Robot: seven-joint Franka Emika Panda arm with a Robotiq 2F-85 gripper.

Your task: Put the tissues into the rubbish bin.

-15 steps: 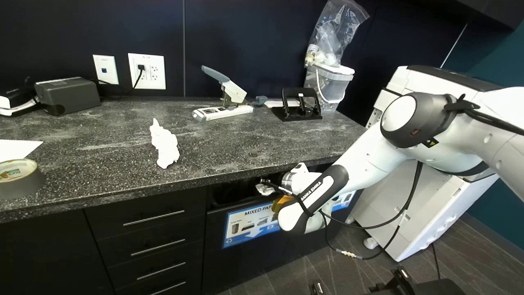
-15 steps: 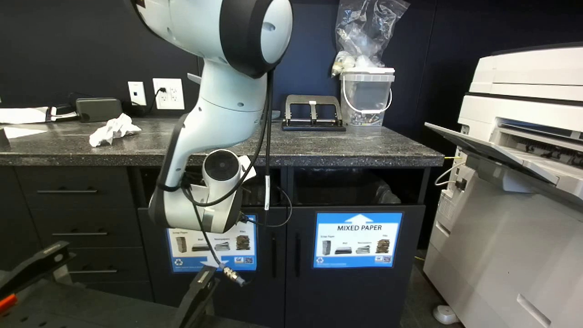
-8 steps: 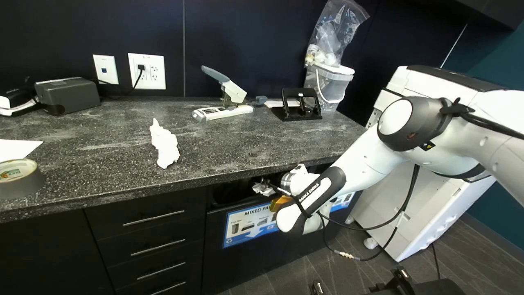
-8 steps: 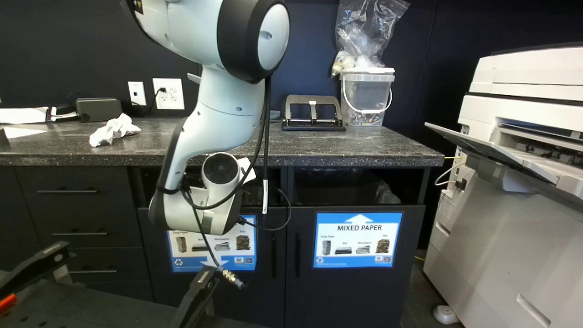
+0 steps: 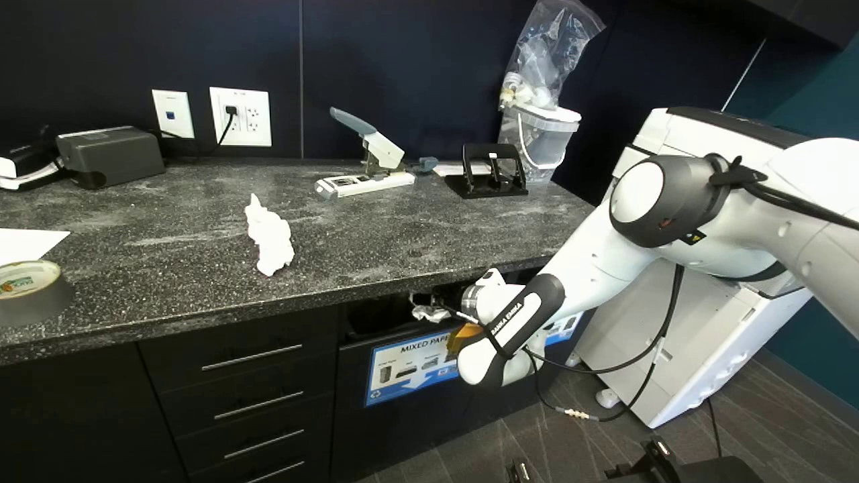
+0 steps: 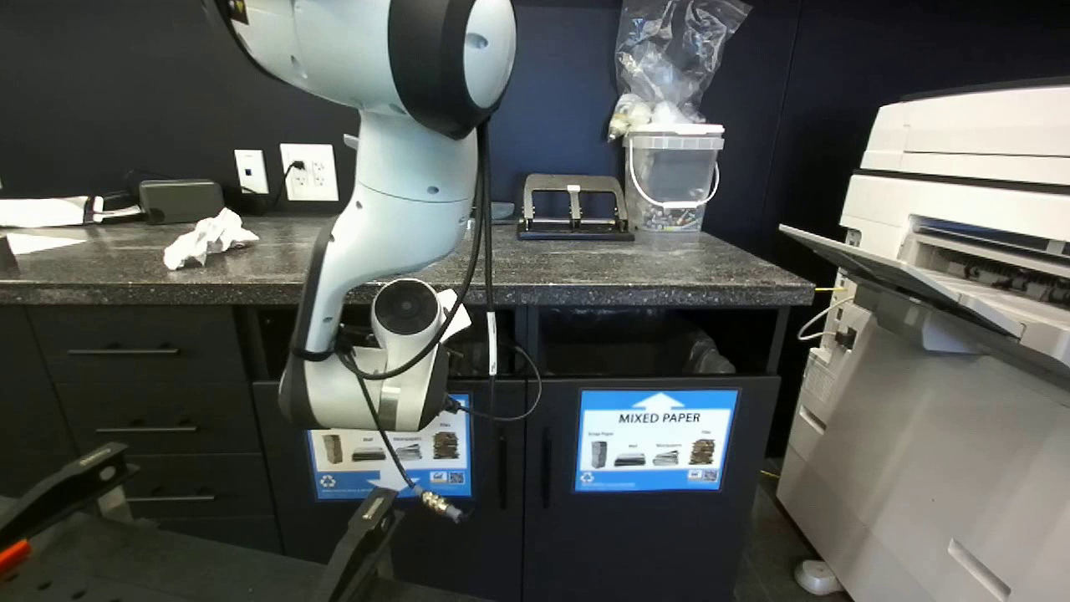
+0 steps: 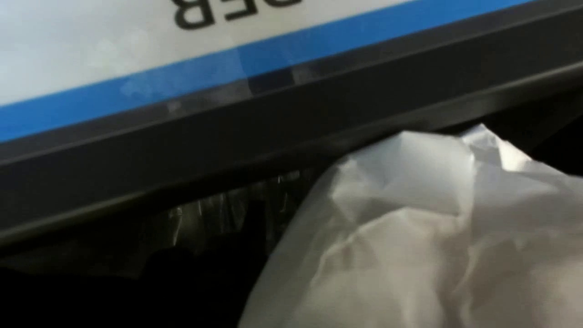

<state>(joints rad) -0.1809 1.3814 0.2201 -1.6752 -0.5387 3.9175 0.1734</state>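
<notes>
One crumpled white tissue [image 5: 270, 236] lies on the counter; the same tissue [image 6: 211, 239] shows at the left in an exterior view. Another tissue [image 5: 429, 313] is at my gripper [image 5: 429, 300], which is below the counter's front edge, over the opening of the rubbish bin [image 5: 354, 372] with its MIXED PAPER panel. Large in the wrist view, that tissue [image 7: 401, 246] fills the lower right, just inside the panel's rim [image 7: 273, 116]. It covers the fingers there, and they are dark and tiny from outside, so I cannot tell how the jaws stand.
The counter [image 5: 376, 241] overhangs the bin opening closely above the gripper. On it stand a stapler [image 5: 372, 168], a hole punch [image 5: 493, 171], a clear bucket [image 5: 540, 144] and a tape roll [image 5: 30, 292]. A printer [image 6: 953, 334] stands to the right.
The arm's elbow has drifted slightly left. The tissue at the gripper has shifted a little left and down and changed its outline. The tissue on the counter has not moved.
</notes>
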